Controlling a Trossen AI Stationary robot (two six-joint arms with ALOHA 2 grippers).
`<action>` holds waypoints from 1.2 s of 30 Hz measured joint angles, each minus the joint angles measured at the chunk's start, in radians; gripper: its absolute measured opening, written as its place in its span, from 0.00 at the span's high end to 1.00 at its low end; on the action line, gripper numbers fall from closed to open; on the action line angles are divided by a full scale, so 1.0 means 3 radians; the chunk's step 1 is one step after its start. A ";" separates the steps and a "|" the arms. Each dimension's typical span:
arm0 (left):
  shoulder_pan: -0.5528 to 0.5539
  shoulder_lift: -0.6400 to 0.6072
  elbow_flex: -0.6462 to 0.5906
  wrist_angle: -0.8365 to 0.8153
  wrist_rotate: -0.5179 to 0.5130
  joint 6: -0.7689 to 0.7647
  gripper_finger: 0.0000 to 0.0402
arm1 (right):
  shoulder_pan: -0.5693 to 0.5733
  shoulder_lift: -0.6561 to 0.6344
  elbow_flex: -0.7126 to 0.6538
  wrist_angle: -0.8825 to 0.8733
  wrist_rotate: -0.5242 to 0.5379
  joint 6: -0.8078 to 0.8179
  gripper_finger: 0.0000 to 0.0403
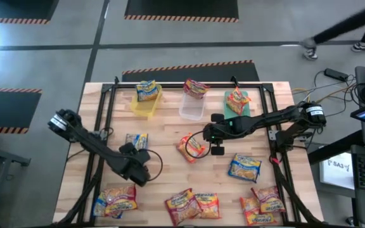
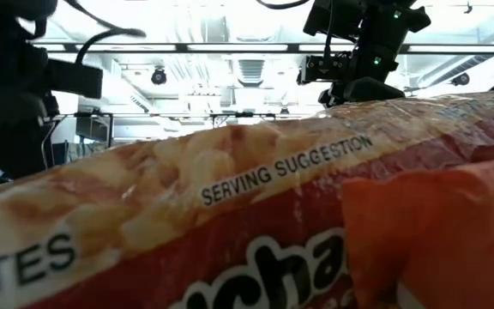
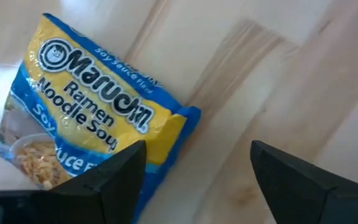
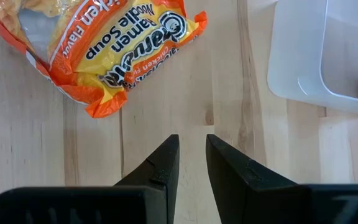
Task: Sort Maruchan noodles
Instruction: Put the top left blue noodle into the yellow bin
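Two arms over the wooden table [image 1: 170, 120], both low near mid-table. Left gripper [image 3: 197, 171] sits at approx 8 o'clock from table centre, fingers spread wide, nothing between them; a blue-and-yellow packet [image 3: 92, 130] lies flat just beside one finger, at the gripper's 12 o'clock in the high view [image 1: 136, 140]. Can't tell if finger touches it.

Right gripper [image 4: 192, 168] hangs just past centre at approx 3 o'clock, fingers nearly pressed together w/ a thin gap, pinching nothing, bare wood under them. An orange packet [image 4: 114, 46] lies near it, apart from the fingertips; high view puts it at the gripper's 9 o'clock [image 1: 192, 147].

Three bins along the 12 o'clock edge: yellow bin [image 1: 146, 101] w/ a blue-and-yellow packet inside, clear bin [image 1: 192, 104] w/ a red packet resting on its far rim, green bin [image 1: 237, 102] w/ an orange packet.

More packets loose along the 6 o'clock edge: a pair at 7 o'clock, a red pair [image 1: 192, 206] at 6, another pair at 5, plus one blue-and-yellow packet at approx 4. Low view is mostly blocked by a red packet [image 2: 230, 232] right at the lens.
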 joint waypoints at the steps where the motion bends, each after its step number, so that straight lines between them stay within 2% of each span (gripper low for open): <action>1: 0.0000 0.0038 0.0000 -0.0032 -0.0023 0.0011 0.32 | 0.0000 0.0000 0.0000 -0.0001 0.0000 0.0000 0.83; 8: 0.0001 0.0261 0.0019 -0.0090 -0.0203 0.0193 0.31 | 0.0000 0.0000 0.0000 0.0000 0.0000 0.0000 0.83; 15: 0.0000 0.0282 0.0188 -0.0399 -0.0447 0.0221 0.31 | 0.0000 0.0000 0.0000 0.0000 0.0000 0.0000 0.83; 19: 0.0020 0.0322 0.0166 -0.0430 -0.0458 0.0214 0.31 | 0.0000 0.0000 0.0001 0.0000 0.0000 0.0000 0.83; 25: 0.0046 0.0496 0.0163 -0.0413 -0.0473 0.0211 0.31 | 0.0000 0.0000 0.0000 0.0001 0.0001 0.0000 0.83; 31: 0.0106 0.0747 0.0170 -0.0498 -0.0710 0.0201 0.31 | 0.0000 0.0000 0.0000 0.0001 0.0001 0.0000 0.83; 36: 0.0136 0.0879 0.0170 -0.0535 -0.0824 0.0130 0.37 | 0.0000 0.0000 0.0000 0.0001 0.0000 0.0000 0.83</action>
